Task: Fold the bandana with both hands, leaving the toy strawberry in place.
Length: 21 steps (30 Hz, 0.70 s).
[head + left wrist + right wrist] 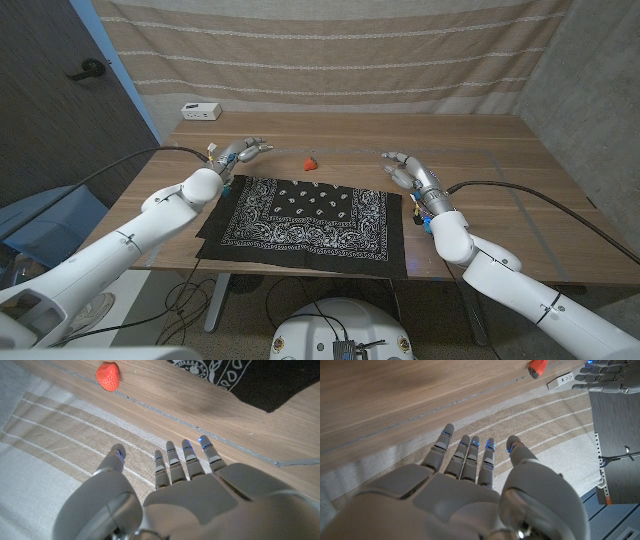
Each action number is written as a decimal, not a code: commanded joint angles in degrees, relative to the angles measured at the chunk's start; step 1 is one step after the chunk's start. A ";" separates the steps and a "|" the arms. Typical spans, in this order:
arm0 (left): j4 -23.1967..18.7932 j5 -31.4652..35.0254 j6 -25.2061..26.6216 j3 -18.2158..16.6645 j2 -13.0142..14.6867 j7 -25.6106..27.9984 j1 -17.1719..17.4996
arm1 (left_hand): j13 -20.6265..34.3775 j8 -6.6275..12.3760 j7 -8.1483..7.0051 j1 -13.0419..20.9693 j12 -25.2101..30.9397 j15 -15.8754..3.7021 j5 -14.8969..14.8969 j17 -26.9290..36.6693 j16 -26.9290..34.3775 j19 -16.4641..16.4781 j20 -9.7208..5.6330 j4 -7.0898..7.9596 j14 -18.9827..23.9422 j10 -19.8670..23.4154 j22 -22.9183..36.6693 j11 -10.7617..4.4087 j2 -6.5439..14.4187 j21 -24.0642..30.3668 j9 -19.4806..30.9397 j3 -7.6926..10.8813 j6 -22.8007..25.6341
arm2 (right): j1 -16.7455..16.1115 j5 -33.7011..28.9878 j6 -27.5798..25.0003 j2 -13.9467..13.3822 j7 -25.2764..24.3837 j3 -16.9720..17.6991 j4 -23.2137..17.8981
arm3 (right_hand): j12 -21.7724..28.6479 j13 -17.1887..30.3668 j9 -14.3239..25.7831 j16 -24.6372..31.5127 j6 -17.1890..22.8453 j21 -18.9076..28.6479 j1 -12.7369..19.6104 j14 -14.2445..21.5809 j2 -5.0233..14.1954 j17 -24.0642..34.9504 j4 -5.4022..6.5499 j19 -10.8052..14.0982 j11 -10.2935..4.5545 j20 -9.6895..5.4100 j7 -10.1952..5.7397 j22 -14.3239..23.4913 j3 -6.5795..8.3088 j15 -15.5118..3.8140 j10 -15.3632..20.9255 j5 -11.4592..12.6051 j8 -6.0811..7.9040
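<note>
A black bandana [305, 218] with white paisley print lies spread on the wooden table [480, 140], its near edge at the table's front. A small red toy strawberry [311, 161] sits just beyond the bandana's far edge. My left hand [240, 153] hovers past the bandana's far left corner, fingers apart, holding nothing. My right hand [408, 172] is beside the far right corner, also spread and empty. In the left wrist view the strawberry [107, 376] and a bandana corner [260, 382] lie ahead of my left hand [190, 485]. The right wrist view has my right hand [470, 480] and the strawberry [538, 366].
A white power strip [201, 111] lies at the table's far left corner. A striped beige curtain [330, 50] hangs behind the table. A dark door [50, 90] with a handle stands at the left. Black cables run from both wrists.
</note>
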 commanded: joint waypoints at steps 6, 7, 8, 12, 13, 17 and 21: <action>-6.46 7.84 10.09 3.26 5.00 -4.12 -1.74 | 0.54 0.70 -0.28 4.50 0.04 -0.56 0.38 0.18 -0.54 -0.36 -0.09 -0.89 -0.83 0.27 0.21 -0.65 -0.28 -1.30 0.21 0.82 2.28 | -2.94 -8.62 -6.80 -0.10 -1.14 -4.05 -4.84 | 0.35 0.13 0.29 0.82 2.33 0.45 1.66 1.51 0.36 0.31 0.17 1.00 -0.27 -0.39 -0.18 0.10 0.34 -0.44 2.06 0.12 0.69; -6.90 8.06 10.52 3.28 5.25 -4.31 -1.66 | 0.57 0.73 -0.40 4.84 0.07 -0.66 0.35 0.18 -0.57 -0.34 -0.10 -0.91 -0.85 0.42 0.20 -0.78 -0.36 -1.37 0.22 0.83 2.43 | -3.02 -9.24 -6.98 0.13 -1.53 -4.38 -4.70 | 0.45 0.13 0.29 0.99 3.11 0.52 2.04 1.86 0.50 0.37 0.18 1.25 -0.29 -0.44 -0.14 0.11 0.47 -0.57 2.66 0.15 0.84; -7.30 8.27 10.95 3.30 5.50 -4.52 -1.60 | 0.59 0.78 -0.45 5.17 0.04 -0.63 0.32 0.18 -0.61 -0.44 -0.13 -0.93 -0.89 0.41 0.20 -0.93 -0.48 -1.47 0.22 0.84 2.62 | -3.10 -9.72 -7.17 0.23 -1.67 -4.65 -4.65 | 0.54 0.14 0.29 1.20 3.60 0.64 2.23 2.28 0.52 0.45 0.24 1.63 -0.17 -0.57 -0.27 0.12 0.49 -0.79 3.15 0.15 0.89; -9.25 9.32 12.48 3.16 6.59 -4.58 -0.89 | 0.66 1.03 -0.53 6.27 0.04 -0.80 0.19 0.18 -0.72 -0.59 -0.26 -0.92 -0.99 0.65 0.20 -1.04 -0.90 -1.78 0.24 0.80 3.50 | -3.43 -12.21 -8.00 0.64 -2.65 -5.83 -4.42 | 0.86 0.19 0.31 1.86 6.38 0.82 3.16 3.42 0.72 0.80 0.44 2.36 -0.36 -0.86 -0.35 0.16 0.65 -1.12 5.24 0.19 1.35; -9.80 9.57 12.96 3.10 6.89 -4.59 -0.68 | 0.68 1.20 -0.42 6.66 0.08 -0.86 0.16 0.18 -0.73 -0.59 -0.34 -0.90 -0.94 0.83 0.20 -1.21 -1.10 -1.89 0.25 0.75 4.05 | -3.51 -12.84 -8.25 0.68 -2.80 -6.12 -4.41 | 1.00 0.20 0.31 1.96 6.48 0.84 3.31 3.60 0.74 0.84 0.45 2.45 -0.41 -0.90 -0.34 0.16 0.69 -1.05 5.76 0.20 1.30; -11.73 10.38 14.42 2.77 8.03 -4.47 0.38 | 0.78 1.61 -0.16 7.79 0.34 -1.02 0.07 0.20 -0.72 -0.47 -0.38 -0.72 -0.75 1.81 0.21 -1.40 -1.71 -2.18 0.28 0.47 5.64 | -3.87 -14.78 -8.91 0.91 -3.25 -7.06 -4.30 | 1.34 0.29 0.33 3.07 9.06 1.19 4.12 5.57 0.85 1.31 0.70 3.54 0.06 -1.17 -0.27 0.21 0.83 -1.98 7.87 0.22 1.66; -13.42 10.77 16.03 2.43 9.48 -5.25 1.28 | 0.78 2.02 -0.01 9.07 0.38 -1.19 0.11 0.21 -0.58 0.27 -0.54 -0.56 -0.17 2.43 0.23 -1.36 -2.09 -2.27 0.30 0.24 7.48 | -3.89 -16.86 -10.02 1.02 -2.81 -8.30 -4.22 | 1.84 0.39 0.34 4.19 11.52 1.54 4.71 7.40 0.84 1.82 0.87 4.60 0.31 -0.81 0.11 0.25 0.85 -2.05 10.17 0.21 2.04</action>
